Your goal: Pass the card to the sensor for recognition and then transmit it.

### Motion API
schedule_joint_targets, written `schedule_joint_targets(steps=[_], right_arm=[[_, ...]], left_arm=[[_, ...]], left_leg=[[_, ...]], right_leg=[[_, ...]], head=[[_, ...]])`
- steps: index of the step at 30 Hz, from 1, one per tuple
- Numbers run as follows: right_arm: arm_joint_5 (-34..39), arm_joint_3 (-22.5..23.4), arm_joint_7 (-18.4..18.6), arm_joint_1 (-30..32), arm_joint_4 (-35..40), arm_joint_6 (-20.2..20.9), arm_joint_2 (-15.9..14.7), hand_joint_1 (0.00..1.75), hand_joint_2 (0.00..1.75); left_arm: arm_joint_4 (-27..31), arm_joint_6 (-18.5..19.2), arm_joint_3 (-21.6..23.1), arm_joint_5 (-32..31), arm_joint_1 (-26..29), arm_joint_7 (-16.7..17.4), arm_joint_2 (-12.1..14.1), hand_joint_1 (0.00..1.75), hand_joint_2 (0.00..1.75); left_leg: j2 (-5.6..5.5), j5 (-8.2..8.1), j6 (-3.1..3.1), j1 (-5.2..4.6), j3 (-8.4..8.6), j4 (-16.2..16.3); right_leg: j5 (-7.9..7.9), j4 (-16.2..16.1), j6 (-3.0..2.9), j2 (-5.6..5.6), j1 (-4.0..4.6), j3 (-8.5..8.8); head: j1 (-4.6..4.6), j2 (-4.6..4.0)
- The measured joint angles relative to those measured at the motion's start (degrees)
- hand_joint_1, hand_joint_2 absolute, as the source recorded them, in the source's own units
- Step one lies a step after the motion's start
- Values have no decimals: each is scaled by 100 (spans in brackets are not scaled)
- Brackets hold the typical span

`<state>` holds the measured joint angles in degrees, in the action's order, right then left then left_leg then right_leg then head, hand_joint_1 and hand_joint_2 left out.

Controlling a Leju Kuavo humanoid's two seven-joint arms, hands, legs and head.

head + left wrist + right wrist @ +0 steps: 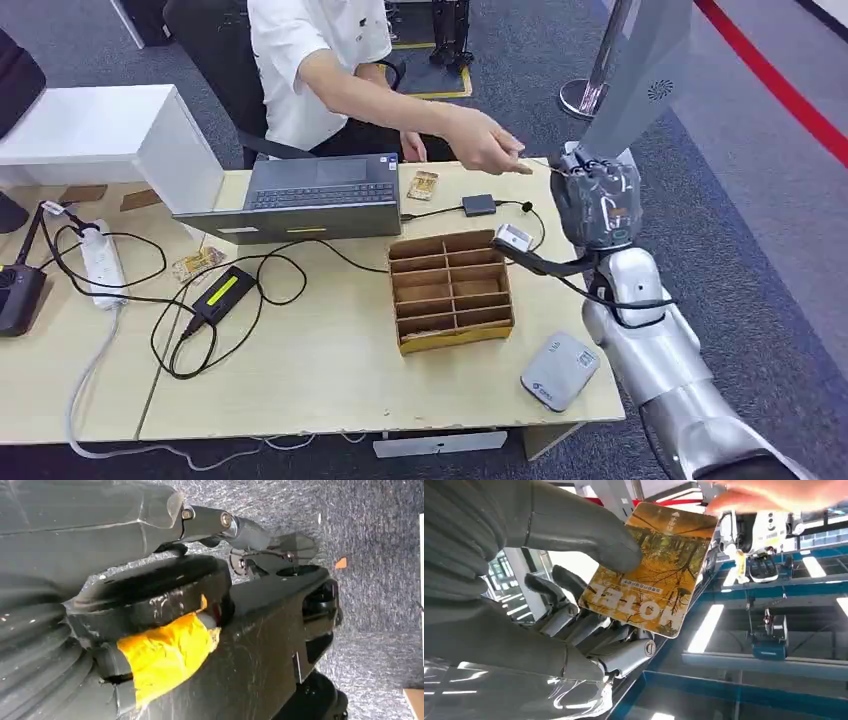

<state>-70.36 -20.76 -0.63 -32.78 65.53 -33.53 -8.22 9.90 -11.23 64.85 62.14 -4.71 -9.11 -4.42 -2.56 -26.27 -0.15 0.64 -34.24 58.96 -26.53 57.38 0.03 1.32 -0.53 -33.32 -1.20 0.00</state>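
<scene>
Amber-gold hotel card (651,570) sits pinched in the right hand (589,600), grey thumb (589,535) pressing on its printed face and the darker fingers (574,620) backing it from behind, and its long axis runs crosswise to the thumb. In the head view that right hand is raised off the table's (330,380) far right corner, at about two o'clock from the cardboard divider box (450,290). Just beyond one end of the card comes the person's hand (490,150), reaching in from ten o'clock of the robot's hand, fingertips near the edge but I can't tell if they touch. White reader (560,372) lies well below, at five o'clock of the box. Left hand (150,605) hangs by the floor; whether it's spread or curled, I can't tell.
</scene>
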Motion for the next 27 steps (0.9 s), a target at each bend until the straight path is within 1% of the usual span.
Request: schedule_joint_targets(steps=[6, 10, 14, 17, 21, 27], right_arm=[[-2, 35, 0, 9, 2, -4, -2, 175, 175], [9, 44, -44, 39, 26, -2, 0, 175, 175], [7, 109, -76, 271, 190, -129, -2, 175, 175], [11, 214, -166, 619, 439, -249, -28, 175, 175], [101, 415, -369, 1276, 945, -310, -98, 175, 175], [72, 750, -656, 2246, 1712, -356, -120, 175, 175]], left_arm=[[0, 2, 2, 0, 0, 0, -2, 0, 175], [-2, 83, 13, 2, -5, 46, 0, 0, 175], [0, -2, 39, 17, -6, 46, -2, 0, 175], [0, -28, 39, 68, -5, 44, -2, 0, 175], [0, -50, 39, 172, 0, 18, -2, 0, 175], [0, -44, 39, 306, 19, -22, -2, 0, 175]], left_leg=[[1, 1, 0, 0, 1, -1], [0, 0, 0, -1, 1, 0], [-1, 0, 0, -1, 0, 0], [-1, -1, 0, -1, 0, 0], [-1, -3, 2, -1, -1, 0], [3, -10, 0, 0, -1, -3]], right_leg=[[0, 3, 0, 2, 0, 0], [0, 3, 0, 2, 0, 0], [-1, 2, 0, 2, 0, 0], [-2, 1, 1, 2, 0, 0], [-5, 1, 5, 0, 0, -1], [-7, 1, 5, 2, 0, -2]], head=[[-2, 0], [-2, 0], [-2, 0], [-4, 2], [-2, 0], [0, 2]])
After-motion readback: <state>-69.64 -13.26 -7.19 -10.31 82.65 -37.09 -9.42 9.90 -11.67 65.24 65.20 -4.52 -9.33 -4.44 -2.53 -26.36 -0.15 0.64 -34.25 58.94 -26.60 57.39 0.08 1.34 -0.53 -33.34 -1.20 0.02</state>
